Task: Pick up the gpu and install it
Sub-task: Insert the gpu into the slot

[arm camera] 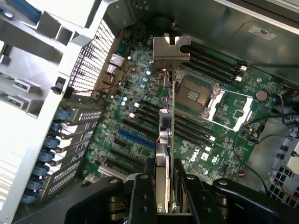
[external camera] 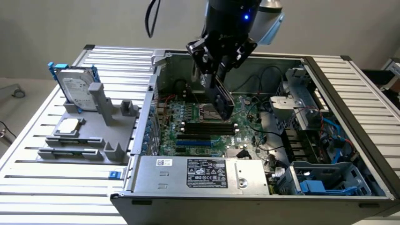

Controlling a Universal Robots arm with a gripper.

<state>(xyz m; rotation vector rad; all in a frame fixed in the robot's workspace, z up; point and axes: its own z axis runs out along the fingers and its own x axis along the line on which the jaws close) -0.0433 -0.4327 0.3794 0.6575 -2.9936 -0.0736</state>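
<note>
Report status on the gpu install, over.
Claw shut on gpu. Card on edge above motherboard, not in a slot. Nothing visible between card and board.

Gpu (arm camera: pixel 167 130) in tool (arm camera: pixel 169 198), above motherboard (arm camera: pixel 133 119), inside case (external camera: pixel 250 211).

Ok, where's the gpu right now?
In the gripper: the gpu hangs edge-down over the motherboard inside the open case, near the exterior view's centre, close by the processor socket.

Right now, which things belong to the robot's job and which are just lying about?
In the job: gripper, the gpu it holds, motherboard.
Lying about: hard drive, processor chip, grey holder.
</note>
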